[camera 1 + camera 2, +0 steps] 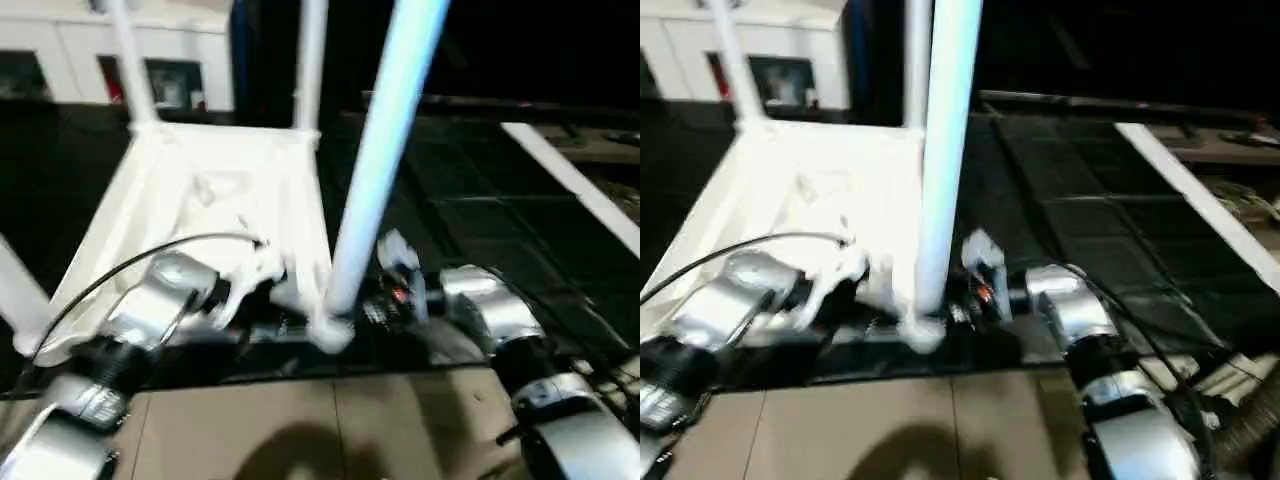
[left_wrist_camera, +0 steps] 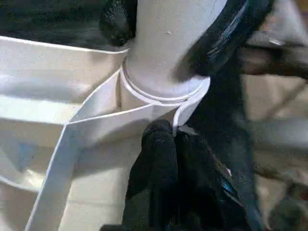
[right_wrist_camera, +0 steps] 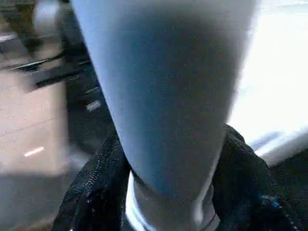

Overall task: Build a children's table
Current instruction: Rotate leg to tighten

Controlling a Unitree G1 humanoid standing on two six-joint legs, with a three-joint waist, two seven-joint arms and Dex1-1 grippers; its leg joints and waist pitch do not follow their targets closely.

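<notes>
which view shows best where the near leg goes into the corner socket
The left wrist view: the leg sits in the round corner socket, seen close up. The head views show that joint small and blurred. The right wrist view shows the leg's shaft between the right gripper's fingers.

Both forearms (image 1: 160,295) are silver, rounded metal housings with black collars. A thin black cable (image 1: 120,268) arcs over the left one. Each tool's fingers (image 2: 161,178) are matte black.
</notes>
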